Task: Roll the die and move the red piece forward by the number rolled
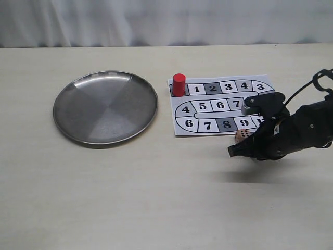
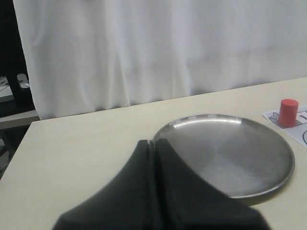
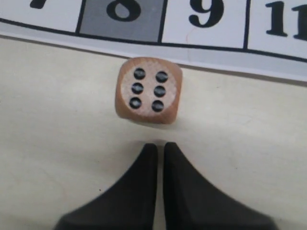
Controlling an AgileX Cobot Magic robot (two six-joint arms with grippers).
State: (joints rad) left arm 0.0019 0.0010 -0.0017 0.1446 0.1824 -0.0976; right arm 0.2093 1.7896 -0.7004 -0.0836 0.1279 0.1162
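The tan wooden die (image 3: 147, 92) lies on the table just off the board's near edge, six pips up; in the exterior view the die (image 1: 242, 136) peeks out beside my right arm. My right gripper (image 3: 159, 146) hovers just short of it, shut, holding nothing; in the exterior view the right gripper (image 1: 235, 151) is by the board's near right corner. The red piece (image 1: 179, 84) stands upright on the board's first square, also seen as the red piece (image 2: 288, 112) from the left wrist. My left gripper (image 2: 154, 143) is shut and empty, high above the table.
A round steel plate (image 1: 104, 107) sits left of the paper game board (image 1: 223, 104); the same plate (image 2: 230, 153) shows in the left wrist view. A white curtain (image 2: 158, 48) hangs behind the table's far edge.
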